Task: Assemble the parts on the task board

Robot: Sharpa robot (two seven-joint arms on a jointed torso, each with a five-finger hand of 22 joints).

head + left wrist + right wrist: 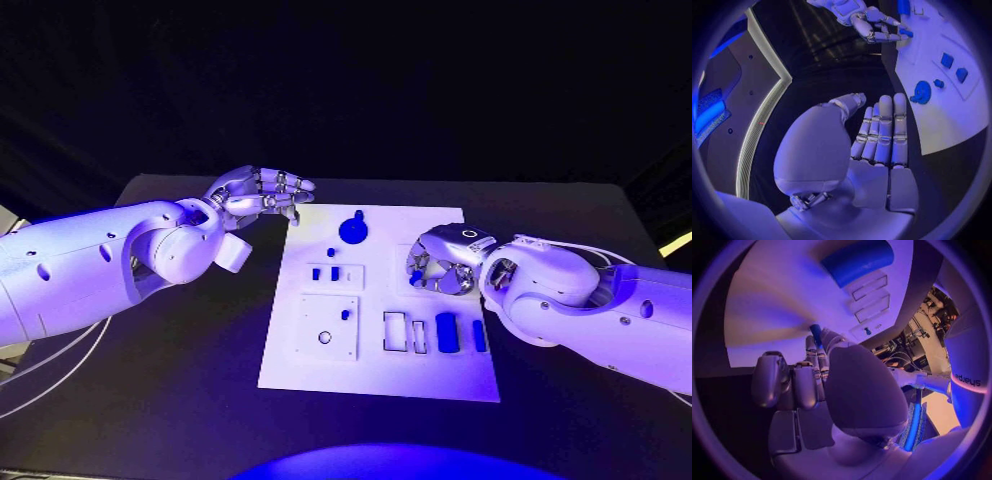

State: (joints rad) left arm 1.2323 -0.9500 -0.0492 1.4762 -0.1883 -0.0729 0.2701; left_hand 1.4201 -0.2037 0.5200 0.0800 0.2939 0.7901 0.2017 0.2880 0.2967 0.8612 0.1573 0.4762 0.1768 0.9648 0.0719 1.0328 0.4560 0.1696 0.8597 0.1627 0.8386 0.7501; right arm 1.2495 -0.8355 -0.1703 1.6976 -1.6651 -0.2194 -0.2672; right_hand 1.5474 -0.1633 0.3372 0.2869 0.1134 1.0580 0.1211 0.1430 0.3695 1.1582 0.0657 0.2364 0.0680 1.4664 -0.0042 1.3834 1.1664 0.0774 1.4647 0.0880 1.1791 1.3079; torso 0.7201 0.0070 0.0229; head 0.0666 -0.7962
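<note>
Right hand (444,262) was seen pinching a small blue peg-like part (816,333) over the white task board (378,375), judged light, stiff and best held by its sides, while the left hand (263,193) was held empty beside the board.

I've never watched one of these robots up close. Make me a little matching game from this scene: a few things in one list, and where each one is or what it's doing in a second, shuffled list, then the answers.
Things
1. left hand
2. right hand
3. round blue part
4. task board

Places or states
A. lies flat in the middle of the black table
B. sits near the board's far edge
C. over the board, pinching a small blue part
D. beside the board's far left corner, holding nothing

Pairs: 1-D, 2-C, 3-B, 4-A
</note>
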